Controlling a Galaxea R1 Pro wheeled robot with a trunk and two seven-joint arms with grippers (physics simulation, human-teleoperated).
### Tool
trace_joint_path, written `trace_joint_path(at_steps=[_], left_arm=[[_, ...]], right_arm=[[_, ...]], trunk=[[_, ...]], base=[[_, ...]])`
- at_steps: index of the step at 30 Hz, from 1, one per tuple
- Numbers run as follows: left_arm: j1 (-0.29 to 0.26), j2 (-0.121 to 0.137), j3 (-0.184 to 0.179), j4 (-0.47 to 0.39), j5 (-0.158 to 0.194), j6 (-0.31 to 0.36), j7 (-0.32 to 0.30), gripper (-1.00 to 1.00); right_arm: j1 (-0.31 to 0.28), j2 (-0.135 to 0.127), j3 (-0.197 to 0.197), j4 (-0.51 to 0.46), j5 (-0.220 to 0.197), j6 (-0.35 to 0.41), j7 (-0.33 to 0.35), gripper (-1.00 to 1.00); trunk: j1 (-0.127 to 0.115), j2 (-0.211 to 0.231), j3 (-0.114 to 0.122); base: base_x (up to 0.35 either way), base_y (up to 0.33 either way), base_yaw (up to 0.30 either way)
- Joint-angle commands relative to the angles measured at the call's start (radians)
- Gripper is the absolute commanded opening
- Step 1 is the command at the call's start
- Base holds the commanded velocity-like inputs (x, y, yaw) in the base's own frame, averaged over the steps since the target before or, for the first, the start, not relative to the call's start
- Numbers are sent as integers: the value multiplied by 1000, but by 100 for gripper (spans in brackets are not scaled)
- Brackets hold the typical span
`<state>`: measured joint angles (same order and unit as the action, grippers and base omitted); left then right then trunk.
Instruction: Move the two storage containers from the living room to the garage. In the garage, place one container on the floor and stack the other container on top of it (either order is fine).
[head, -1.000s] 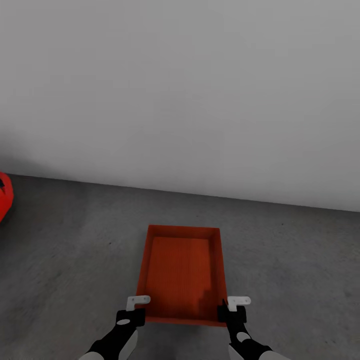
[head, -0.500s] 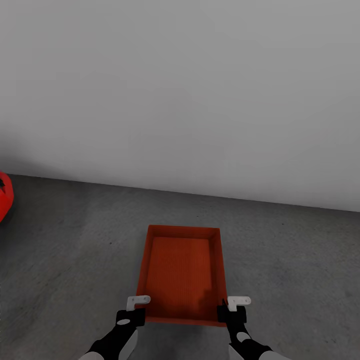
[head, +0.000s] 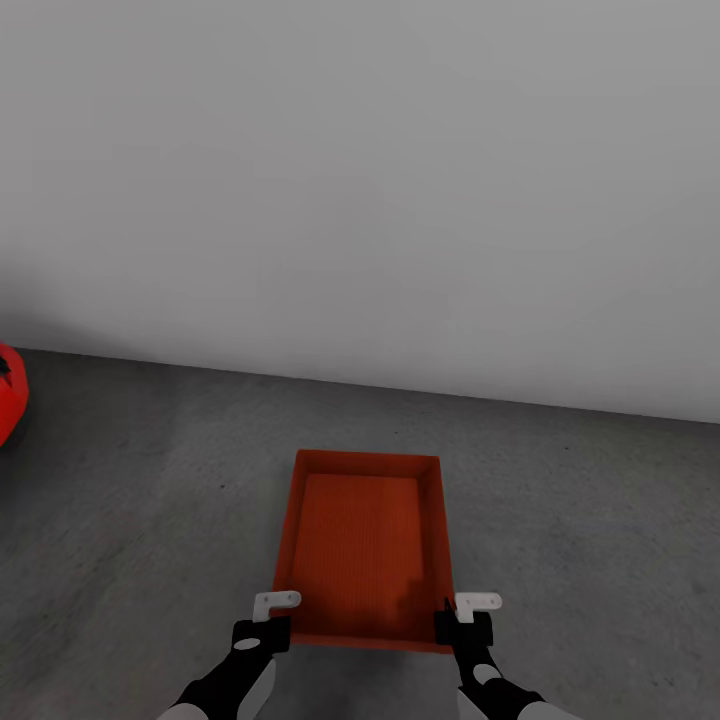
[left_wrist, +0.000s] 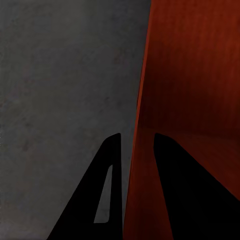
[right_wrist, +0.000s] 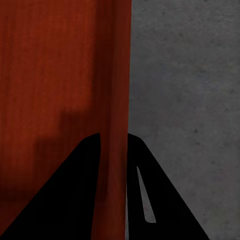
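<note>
**Inspector:** On the garage floor, what changed?

**Operator:** Nothing; container unmoved at 12 o'clock, still held. My left gripper and right gripper still pinch its side walls; release pending.

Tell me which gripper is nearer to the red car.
Left. The left gripper straddles the storage container's left wall, the side toward the red car; the right gripper straddles the opposite wall, farther off.

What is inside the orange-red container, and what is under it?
The storage container shows a bare ribbed bottom, with nothing in it. Around it lies the dark grey floor. Its own bottom covers what is directly beneath, so whether it touches the floor cannot be seen.
</note>
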<state>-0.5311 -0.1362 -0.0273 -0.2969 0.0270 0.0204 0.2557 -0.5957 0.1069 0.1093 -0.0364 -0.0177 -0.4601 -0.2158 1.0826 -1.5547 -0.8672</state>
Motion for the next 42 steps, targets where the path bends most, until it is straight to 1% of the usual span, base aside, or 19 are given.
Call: trace_joint_path(at_steps=[1,9,26,31,42], left_arm=[[1,0,1,2,4,3,10,-100],[1,0,1,2,4,3,11,-100],[0,0,1,2,4,3,10,-100],[1,0,1,2,5,3,10,-100],[0,0,1,2,5,3,10,-100]], right_arm=[[-1,1,-2,-7,16,-40,-4,-100],[-1,1,-2,-6,16,-40,-4,-100],[-1,1,-2,-7,16,-40,-4,-100],[-1,1,-2,-6,16,-40,-4,-100],[-1,1,-2,-7,16,-40,-4,-100]], trunk=[[0,0,-1],[0,0,-1],[0,0,-1],[19,-35,-16],[19,-35,-16]], base=[[0,0,0],[0,65,0],[0,3,0],[0,0,0],[0,0,0]])
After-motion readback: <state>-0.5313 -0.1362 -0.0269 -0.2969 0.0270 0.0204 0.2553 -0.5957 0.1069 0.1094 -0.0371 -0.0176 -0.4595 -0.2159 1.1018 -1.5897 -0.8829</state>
